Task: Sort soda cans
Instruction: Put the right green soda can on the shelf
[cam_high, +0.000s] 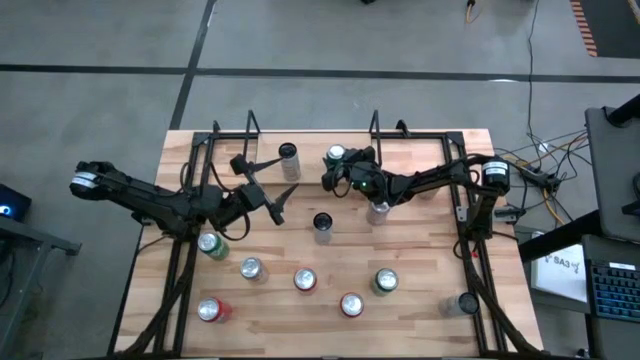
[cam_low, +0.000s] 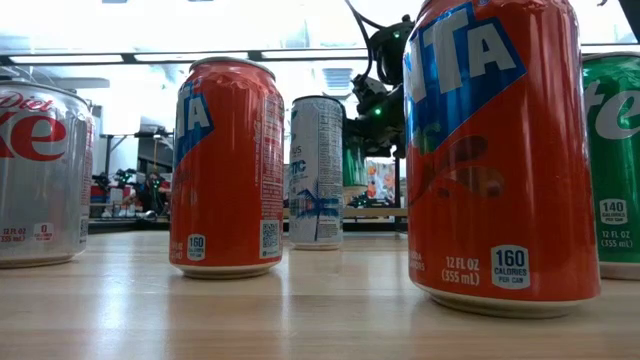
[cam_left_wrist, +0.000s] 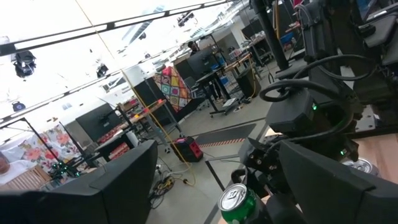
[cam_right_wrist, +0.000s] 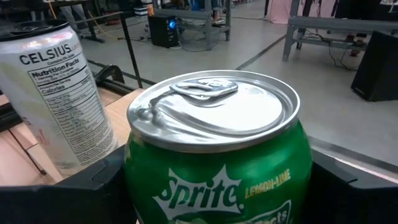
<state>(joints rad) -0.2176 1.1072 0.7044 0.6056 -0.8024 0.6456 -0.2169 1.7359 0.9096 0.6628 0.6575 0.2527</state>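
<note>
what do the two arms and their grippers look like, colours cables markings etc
Both arms are matte black with jointed links. The left arm ends in a silver-grey cap at its shoulder. The right arm has a round black-and-white base joint, small green lights near its wrist, and cables trailing off behind it.

The high view looks straight down on the whole counter (cam_high: 400, 300). The low view sits at counter level among cans. Both wrist views share the green Sprite can (cam_right_wrist: 217, 162).

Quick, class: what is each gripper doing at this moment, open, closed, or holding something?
Left gripper: open, empty, raised above the table's middle.
Right gripper: fingers either side of the green Sprite can at the table's far edge; whether they grip it cannot be told.
</note>
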